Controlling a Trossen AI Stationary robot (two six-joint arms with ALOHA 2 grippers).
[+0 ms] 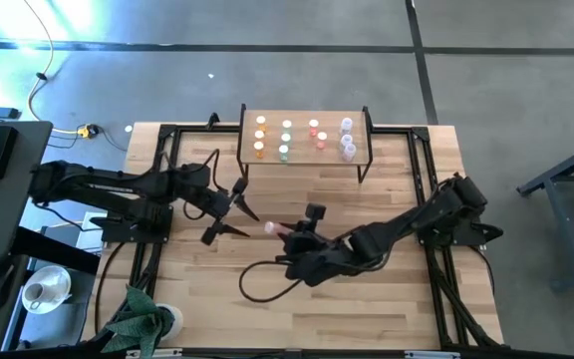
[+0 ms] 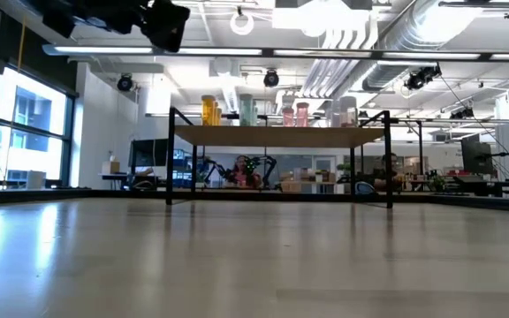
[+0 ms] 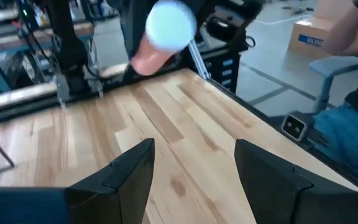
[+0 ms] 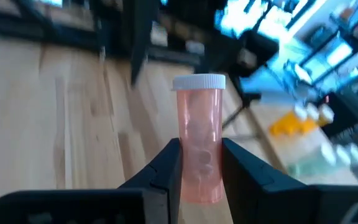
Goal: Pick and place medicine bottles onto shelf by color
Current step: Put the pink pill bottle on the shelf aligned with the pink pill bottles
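Sorting looks nearly finished: shelf (image 1: 305,118) at upper centre of the high view already carries bottles in four colour columns, left to right orange (image 1: 260,135), green (image 1: 285,138), pink-red (image 1: 317,134), clear (image 1: 347,138); exact count per column hard to read from above, roughly two to three each. Low view shows the same row standing upright on the shelf top, orange at its left, clear at its right. No loose bottles visible on the worktop (image 1: 387,299) itself. One item outstanding by my reading: a pink bottle (image 4: 200,144) with white cap, clamped by the right pincer (image 1: 285,231) mid-frame in the high view, held off the worktop, cap end pointing toward the left arm; right wrist view shows both fingers pressed against its sides. Contents of that bottle not legible, though something pale may sit inside. Left pincer (image 1: 229,211) sits just left of it, jaws spread, holding nothing; its wrist view looks straight at the bottle's cap. Remaining step, likely: carry this pink one to the pink-red column
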